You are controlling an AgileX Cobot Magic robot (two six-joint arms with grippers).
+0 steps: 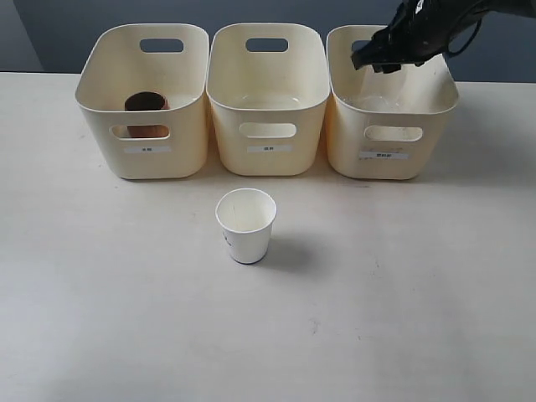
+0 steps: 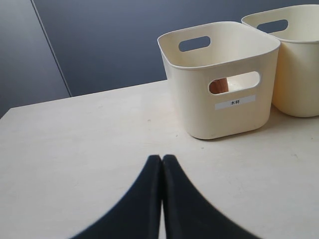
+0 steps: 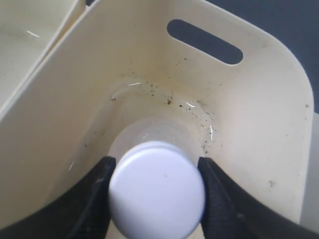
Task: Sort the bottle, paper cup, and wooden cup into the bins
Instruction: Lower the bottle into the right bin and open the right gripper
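Observation:
The clear bottle, seen by its white cap (image 3: 157,189), stands upright inside the right bin (image 1: 389,163). My right gripper (image 3: 155,165) is shut on the cap, one black finger on each side. In the exterior view the right gripper (image 1: 378,60) hangs over that bin's back part, with the bottle's clear body (image 1: 388,88) faint below it. The white paper cup (image 1: 246,224) stands upright on the table before the middle bin (image 1: 268,159). The wooden cup (image 1: 147,104) sits in the left bin (image 1: 142,159) and shows through that bin's handle hole as a brown patch (image 2: 218,86). My left gripper (image 2: 162,158) is shut and empty, well above the table.
The three bins stand in a row at the table's (image 1: 402,301) far side, close together. The right bin's inner wall (image 3: 259,124) surrounds the bottle, and its floor bears dark specks. A dark wall rises behind the table.

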